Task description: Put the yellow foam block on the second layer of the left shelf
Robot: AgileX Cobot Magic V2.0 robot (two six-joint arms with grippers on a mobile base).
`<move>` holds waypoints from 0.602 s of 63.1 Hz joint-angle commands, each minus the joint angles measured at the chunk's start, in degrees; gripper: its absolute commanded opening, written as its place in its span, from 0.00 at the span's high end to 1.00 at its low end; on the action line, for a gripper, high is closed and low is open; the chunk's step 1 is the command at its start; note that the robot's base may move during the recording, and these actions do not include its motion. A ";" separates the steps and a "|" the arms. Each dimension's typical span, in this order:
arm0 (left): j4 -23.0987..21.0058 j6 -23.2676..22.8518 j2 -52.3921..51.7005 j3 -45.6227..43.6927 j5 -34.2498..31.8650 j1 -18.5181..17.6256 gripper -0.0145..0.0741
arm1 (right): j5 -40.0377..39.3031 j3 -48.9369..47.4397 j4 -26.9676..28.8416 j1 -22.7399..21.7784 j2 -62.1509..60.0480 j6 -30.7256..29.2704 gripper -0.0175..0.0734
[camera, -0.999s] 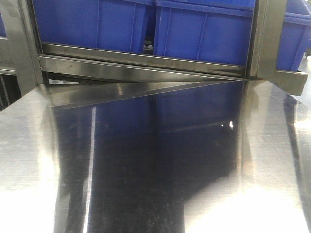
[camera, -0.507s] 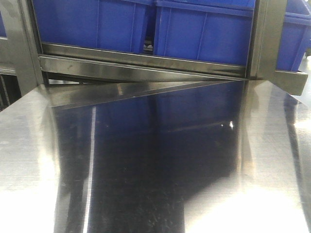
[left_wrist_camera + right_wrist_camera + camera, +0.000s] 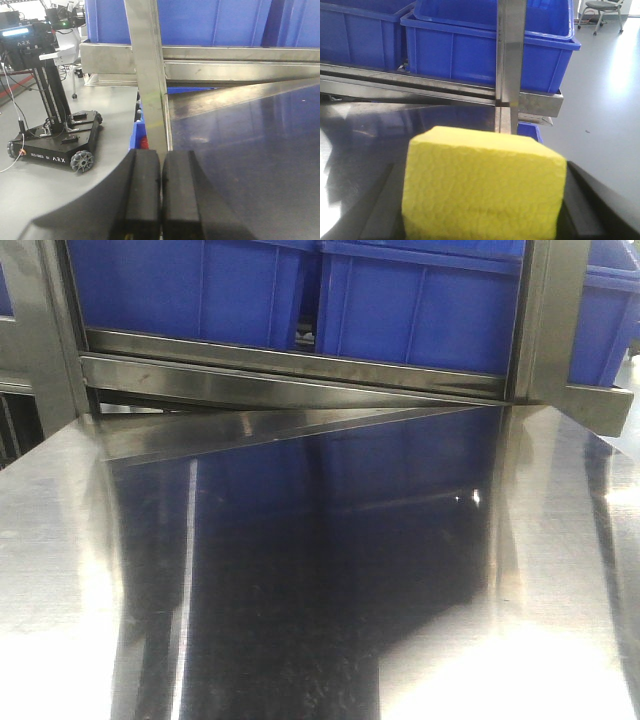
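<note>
Yellow foam block (image 3: 480, 195) was not on the shelf yet; my read: pickup done, carry and set-down left. Steel table (image 3: 300, 590) filled the front view, neither arm showing there; left shelf second layer (image 3: 280, 380) ran behind the table's far edge, front rail under the blue bins (image 3: 420, 310) that packed the tier, so free room for the block looked scarce; upright post (image 3: 510, 60) stood beyond the block in the right wrist view. Block was clamped between the fingers of the right tool (image 3: 482, 170), over the table, aimed roughly level at the rack; left tool (image 3: 161, 160) was clenched on nothing, jaws pressed together, pointed at the rack's left upright (image 3: 150, 75) by the table's left edge.
</note>
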 commanded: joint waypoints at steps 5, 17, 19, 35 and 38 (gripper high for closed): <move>-0.16 -0.22 -0.78 1.48 -4.84 -0.20 0.68 | -5.33 -1.80 -0.28 -0.25 0.75 -0.44 0.43; -0.16 -0.22 -0.78 1.48 -4.84 -0.20 0.68 | -5.33 -1.80 -0.28 -0.25 0.75 -0.44 0.43; -0.16 -0.22 -0.78 1.48 -4.84 -0.20 0.68 | -5.33 -1.80 -0.28 -0.25 0.75 -0.44 0.43; -0.16 -0.22 -0.78 1.48 -4.84 -0.20 0.68 | -5.37 -1.70 -0.28 -0.25 0.75 -0.44 0.43; -0.16 -0.22 -0.78 1.48 -4.84 -0.20 0.68 | -5.37 -1.70 -0.28 -0.25 0.75 -0.44 0.43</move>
